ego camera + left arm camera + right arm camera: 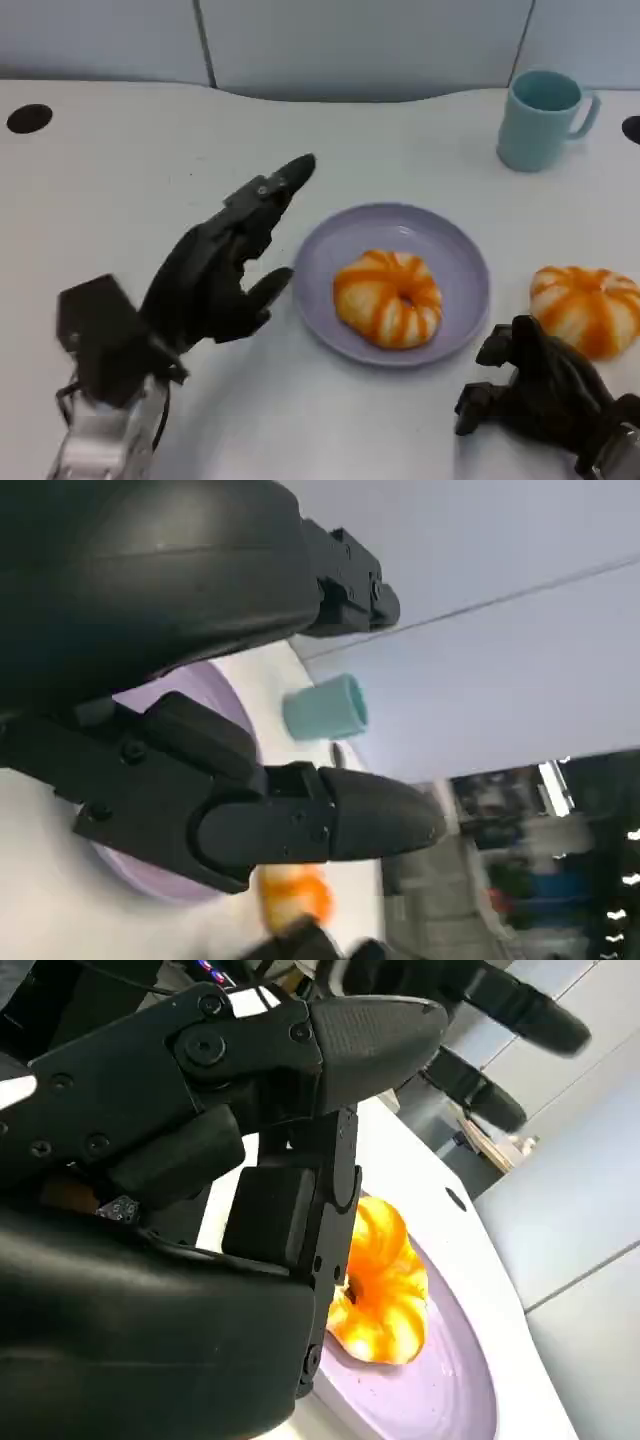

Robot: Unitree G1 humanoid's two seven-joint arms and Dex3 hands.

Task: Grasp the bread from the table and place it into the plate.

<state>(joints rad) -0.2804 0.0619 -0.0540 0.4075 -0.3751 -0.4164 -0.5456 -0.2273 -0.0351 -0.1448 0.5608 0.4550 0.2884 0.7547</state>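
On the white table (120, 180), near its middle, sits a round lavender plate (455, 255). A bread roll (388, 298) lies in the plate, slightly toward the robot's side of centre. The roll is nearly round, white with orange stripes running out from a dimple on top; it is a little longer across the table, left to right, than front to back, and points no clear way. The right wrist view shows the same roll (380, 1290) resting on the plate's (450, 1380) flat floor.

A second striped bread roll (588, 308) lies on the table just to the right of the plate, apart from its rim. This one is a wider oval, its long axis also running left to right.

The left hand (222, 265) hovers to the left of the plate, holding nothing, its fingers spread, one long finger reaching toward the far side of the table and a shorter one close to the plate's left rim. The right hand (540, 390) sits low at the near right, just in front of the second roll; its fingers are curled inward and grasp nothing. Whether it touches that roll cannot be told.

A pale teal mug (540, 118) stands upright at the far right, handle turned right, well apart from the plate. A dark round hole (29, 118) marks the table's far left.
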